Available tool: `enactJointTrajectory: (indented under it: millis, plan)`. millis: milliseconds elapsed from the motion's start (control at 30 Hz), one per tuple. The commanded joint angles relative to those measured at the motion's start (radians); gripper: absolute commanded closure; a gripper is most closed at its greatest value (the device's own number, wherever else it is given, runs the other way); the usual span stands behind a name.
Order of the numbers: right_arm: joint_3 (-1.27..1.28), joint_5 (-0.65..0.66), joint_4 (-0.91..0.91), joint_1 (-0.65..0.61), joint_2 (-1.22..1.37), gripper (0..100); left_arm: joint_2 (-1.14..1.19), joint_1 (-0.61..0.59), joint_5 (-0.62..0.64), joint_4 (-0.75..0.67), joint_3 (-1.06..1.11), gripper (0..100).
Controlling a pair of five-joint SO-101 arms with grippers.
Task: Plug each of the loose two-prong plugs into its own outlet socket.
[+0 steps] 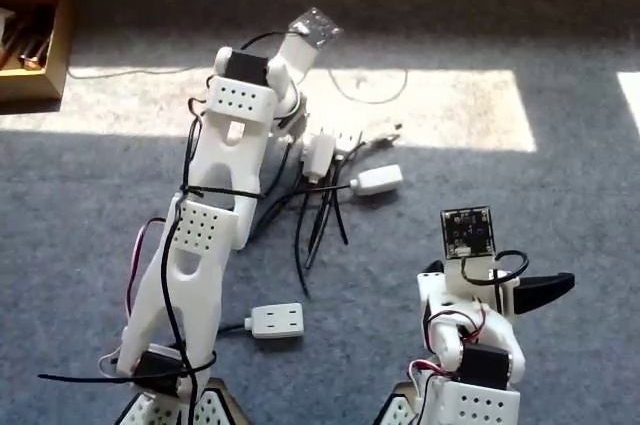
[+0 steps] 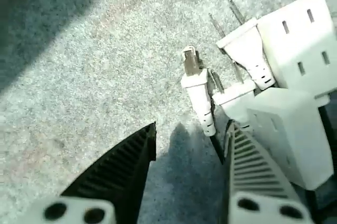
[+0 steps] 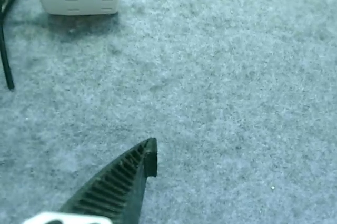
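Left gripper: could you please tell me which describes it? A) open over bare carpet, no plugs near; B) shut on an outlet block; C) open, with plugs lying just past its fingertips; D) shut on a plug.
C: the left gripper stands open, jaws wide apart, holding nothing, and the plugs lie on the carpet just past it.

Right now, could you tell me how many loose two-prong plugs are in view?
3, clustered on the carpet: the first plug outermost, the second plug beside it against an outlet block, the third plug against the slotted block. More may hide beneath the left arm.
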Motion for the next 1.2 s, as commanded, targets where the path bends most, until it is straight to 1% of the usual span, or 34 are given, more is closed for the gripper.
enactJointTrajectory:
  millis: [0, 200, 267, 333, 367, 400, 433, 500, 600, 667, 833, 900, 1000, 1100, 1167]
  plan:
    - [0.125, 0.011, -0.012, -0.007, -0.013, 31.0, 0.010, 0.012, 0.014, -0.038, 0.001, 78]
    - [0.125, 0.011, -0.012, -0.007, -0.013, 31.0, 0.120, 0.001, 0.011, -0.109, -0.002, 78]
    - [0.125, 0.011, -0.012, -0.008, -0.013, 31.0, 0.148, 0.001, 0.011, -0.126, -0.004, 82]
    - [0.125, 0.011, -0.012, -0.008, -0.013, 31.0, 0.156, 0.001, 0.008, -0.133, -0.004, 91]
    - [0.125, 0.011, -0.012, -0.008, -0.013, 31.0, 0.153, 0.002, -0.011, -0.132, -0.004, 97]
    - [0.125, 0.011, -0.012, -0.008, -0.013, 31.0, 0.148, 0.002, -0.034, -0.126, -0.004, 100]
    - [0.125, 0.011, -0.012, -0.008, -0.013, 31.0, 0.142, 0.004, -0.052, -0.124, -0.004, 98]
    - [0.125, 0.011, -0.012, -0.008, -0.013, 31.0, 0.134, 0.004, -0.071, -0.121, -0.001, 99]
    - [0.125, 0.011, -0.012, -0.008, -0.013, 31.0, 0.127, 0.001, -0.075, -0.098, -0.008, 100]
    - [0.125, 0.011, -0.012, -0.008, -0.013, 31.0, 0.101, -0.007, -0.075, -0.064, -0.053, 100]
    - [0.125, 0.008, -0.013, -0.005, -0.010, 31.0, -0.044, -0.008, -0.075, 0.110, -0.176, 100]
    - [0.124, 0.008, -0.012, 0.007, -0.008, 31.0, -0.133, 0.004, -0.074, 0.132, -0.130, 100]
    - [0.122, 0.006, -0.012, 0.025, -0.008, 31.0, -0.268, 0.041, -0.127, 0.133, 0.065, 100]
    - [0.122, 0.006, -0.012, 0.025, -0.008, 31.0, -0.403, 0.134, -0.176, 0.132, 0.302, 100]
    - [0.122, 0.006, -0.012, 0.025, -0.008, 31.0, -0.493, 0.228, -0.212, 0.132, 0.446, 100]
